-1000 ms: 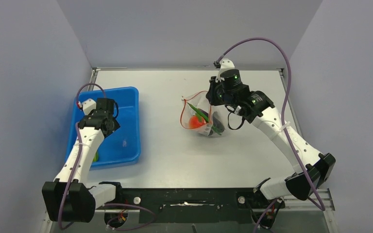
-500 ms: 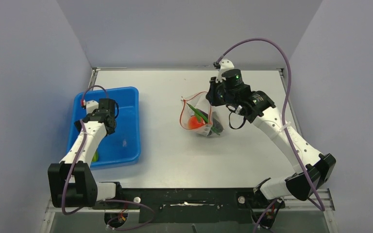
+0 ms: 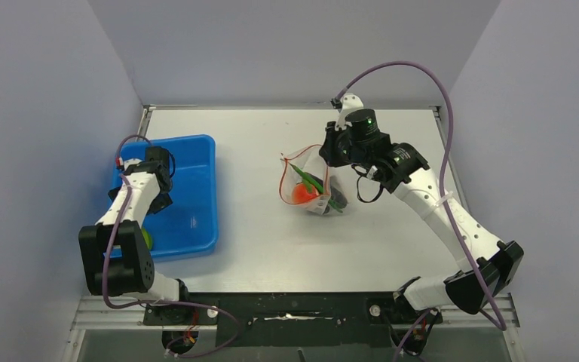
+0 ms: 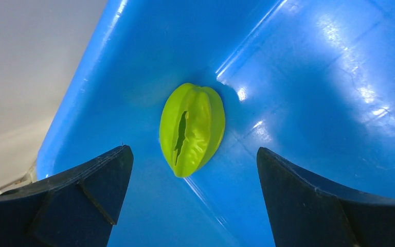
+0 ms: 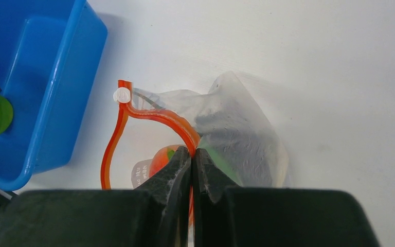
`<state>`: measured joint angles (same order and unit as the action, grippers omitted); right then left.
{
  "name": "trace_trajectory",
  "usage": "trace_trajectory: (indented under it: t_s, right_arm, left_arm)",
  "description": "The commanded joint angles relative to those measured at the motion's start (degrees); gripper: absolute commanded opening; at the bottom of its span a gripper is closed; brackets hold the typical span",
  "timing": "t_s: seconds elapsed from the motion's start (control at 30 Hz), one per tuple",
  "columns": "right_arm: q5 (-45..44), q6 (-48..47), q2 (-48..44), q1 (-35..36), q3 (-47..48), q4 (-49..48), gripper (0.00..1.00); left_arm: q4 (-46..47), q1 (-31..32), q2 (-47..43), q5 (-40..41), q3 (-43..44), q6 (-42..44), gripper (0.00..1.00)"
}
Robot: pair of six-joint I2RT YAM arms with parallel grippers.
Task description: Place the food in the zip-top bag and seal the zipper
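The clear zip-top bag (image 3: 318, 188) lies mid-table with its red zipper (image 5: 133, 110) looped open. My right gripper (image 5: 192, 150) is shut on the zipper strip at the bag's mouth. Inside the bag I see the orange-red fruit (image 5: 162, 157), the long green pod (image 3: 309, 179) and a dark shape (image 5: 216, 126). A lime-green fruit (image 4: 191, 128) lies in a corner of the blue tray (image 4: 82, 98). My left gripper (image 4: 193, 154) hangs over the tray, short of the fruit, open with nothing between its fingers.
The blue tray (image 3: 200, 154) sits at the table's left, close to the side wall. The right arm's purple cable (image 3: 422, 72) arcs above the table's back. White tabletop lies between tray and bag.
My left arm has swung back toward the tray's left side and its jaws have spread wider. The right gripper and the bag have stayed where they were.
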<state>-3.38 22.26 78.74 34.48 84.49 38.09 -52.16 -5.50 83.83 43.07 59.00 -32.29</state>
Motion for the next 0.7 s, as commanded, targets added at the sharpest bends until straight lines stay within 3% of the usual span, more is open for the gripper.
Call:
trace_trajectory:
  t_s: [0.0, 0.3, 0.67]
  right_arm:
    - [-0.33, -0.56, -3.97, -0.38, 0.89, -3.92, 0.00]
    - [-0.90, -0.01, -3.75, -0.39, 1.75, -3.47, 0.00]
    - [-1.12, -0.57, -2.99, -0.73, 2.88, -3.06, 0.00]
  left_arm:
    - [3.45, -1.80, 1.74, 0.36, -0.93, 1.36, 0.92]
    - [7.15, -7.87, 4.13, -3.81, -1.85, 7.06, 0.88]
    - [9.09, -8.21, 5.19, -9.14, -3.46, 12.47, 0.77]
